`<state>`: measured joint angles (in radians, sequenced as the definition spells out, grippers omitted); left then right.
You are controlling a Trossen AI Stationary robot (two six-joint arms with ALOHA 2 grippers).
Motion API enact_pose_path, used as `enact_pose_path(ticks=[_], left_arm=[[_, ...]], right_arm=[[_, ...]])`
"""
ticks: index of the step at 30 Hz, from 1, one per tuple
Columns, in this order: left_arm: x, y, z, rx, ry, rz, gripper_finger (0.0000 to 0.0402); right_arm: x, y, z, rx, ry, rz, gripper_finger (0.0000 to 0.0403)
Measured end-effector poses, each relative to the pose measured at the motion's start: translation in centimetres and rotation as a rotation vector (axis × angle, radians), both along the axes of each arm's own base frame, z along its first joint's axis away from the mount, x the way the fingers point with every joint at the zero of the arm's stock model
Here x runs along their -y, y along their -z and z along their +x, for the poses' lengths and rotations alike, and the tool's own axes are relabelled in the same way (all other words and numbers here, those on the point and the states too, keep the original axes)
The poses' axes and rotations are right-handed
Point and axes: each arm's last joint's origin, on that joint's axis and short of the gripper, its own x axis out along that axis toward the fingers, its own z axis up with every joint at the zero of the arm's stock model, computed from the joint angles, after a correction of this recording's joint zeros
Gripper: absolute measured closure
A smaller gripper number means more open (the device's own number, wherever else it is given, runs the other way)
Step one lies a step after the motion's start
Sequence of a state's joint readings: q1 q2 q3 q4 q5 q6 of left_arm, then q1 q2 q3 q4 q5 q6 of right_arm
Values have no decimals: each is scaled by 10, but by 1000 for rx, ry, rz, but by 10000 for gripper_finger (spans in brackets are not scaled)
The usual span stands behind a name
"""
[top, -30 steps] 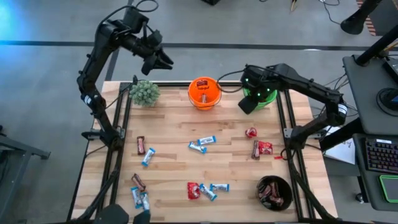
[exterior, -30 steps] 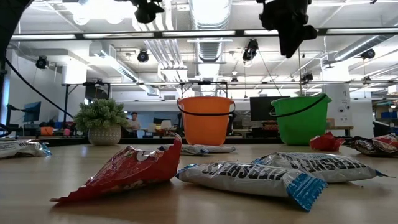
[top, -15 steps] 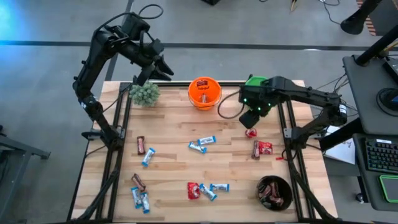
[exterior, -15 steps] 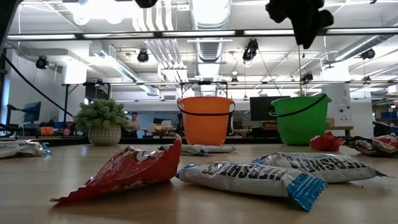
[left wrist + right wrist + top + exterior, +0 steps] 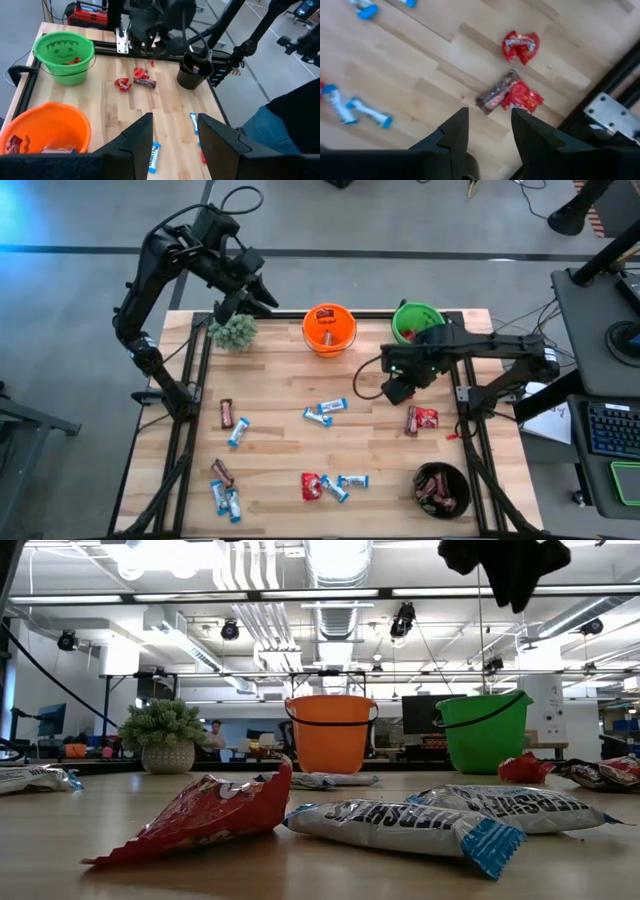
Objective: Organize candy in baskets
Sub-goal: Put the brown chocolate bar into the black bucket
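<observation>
The work surface is a light wooden table [image 5: 280, 390] of parallel planks, framed by black metal rails [image 5: 196, 380]. Grey floor [image 5: 60, 380] surrounds the table, crossed by a dark line beyond its far edge. Beside the table's right edge stands a dark desk [image 5: 590, 310] carrying a keyboard [image 5: 612, 428]. Beyond the table, the low view shows an open ceiling with white ducts [image 5: 335, 565], strip lights [image 5: 440, 592] and hanging lamps [image 5: 402, 620].

arms [image 5: 150, 290]: dark, jointed | black cables | gripper [image 5: 170, 131]: dark fingers
</observation>
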<state>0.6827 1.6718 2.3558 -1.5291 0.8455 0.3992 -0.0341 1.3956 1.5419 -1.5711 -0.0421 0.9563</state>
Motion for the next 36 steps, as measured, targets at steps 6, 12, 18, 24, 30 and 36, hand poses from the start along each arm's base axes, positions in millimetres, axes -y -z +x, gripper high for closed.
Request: enact_pose_path(ticks=[6,12,18,24,30,36], left_arm=[[0,0,0,-9,-12,-22,264],[0,0,0,-11,-13,-23,264],[0,0,0,-12,-14,-23,264],[0,0,0,-13,-14,-24,264],[0,0,0,-19,-22,-38,264],[1,0,-1,-16,-17,-30,264]], right_arm=[[-16,28,-4,-116,-23,-33,262],[-25,54,-11,-222,118,-36,262],[-30,75,-11,-240,183,-4,262],[-33,95,-1,-131,211,16,262],[-38,112,-1,-106,284,23,261],[-48,125,-6,-121,339,20,261]])
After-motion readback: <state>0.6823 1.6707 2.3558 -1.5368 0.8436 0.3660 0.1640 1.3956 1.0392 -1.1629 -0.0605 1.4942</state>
